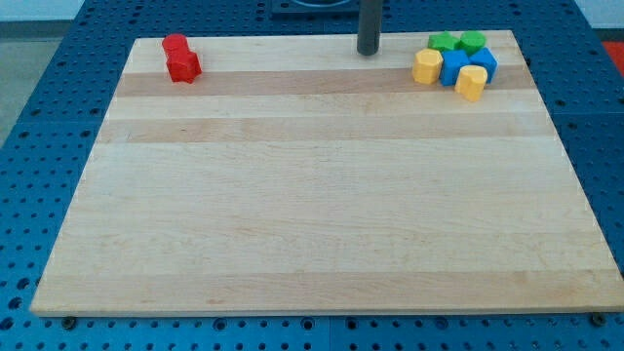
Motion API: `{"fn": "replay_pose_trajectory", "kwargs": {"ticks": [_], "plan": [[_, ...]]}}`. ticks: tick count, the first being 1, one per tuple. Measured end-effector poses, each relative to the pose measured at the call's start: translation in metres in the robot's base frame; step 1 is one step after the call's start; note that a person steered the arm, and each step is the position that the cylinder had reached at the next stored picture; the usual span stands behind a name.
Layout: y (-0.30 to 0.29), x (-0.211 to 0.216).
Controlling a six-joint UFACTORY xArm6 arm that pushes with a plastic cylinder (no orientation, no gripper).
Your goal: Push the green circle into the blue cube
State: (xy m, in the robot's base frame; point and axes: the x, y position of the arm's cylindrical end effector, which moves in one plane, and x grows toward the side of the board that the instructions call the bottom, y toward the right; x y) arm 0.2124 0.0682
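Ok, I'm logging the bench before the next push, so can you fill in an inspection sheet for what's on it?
Surface: wooden board on a blue perforated table, nothing spilled.
Job's things: two green blocks at the view's top right, shapes hard to tell apart; blue blocks right below them, touching.
Clutter: two yellow blocks beside and in front of the blue ones; two red blocks at the view's top left.
Gripper: none fitted; my tip rests near the top edge, to the view's left of the cluster, touching no block.
Cables: nothing seen.
Surroundings: dark base at the top edge, a red object at the right edge, grey floor at the left edge.
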Motion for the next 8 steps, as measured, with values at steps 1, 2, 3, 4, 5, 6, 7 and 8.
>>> {"fn": "replay_pose_trajectory", "kwargs": {"ticks": [1,2,3,4,5,6,7,8], "plan": [[0.022,-0.021],[0.043,-0.02],[0.087,-0.021],[0.123,-0.021],[0.154,-0.021],[0.18,-0.021],[0.183,-0.019],[0.182,-0.008]]}}
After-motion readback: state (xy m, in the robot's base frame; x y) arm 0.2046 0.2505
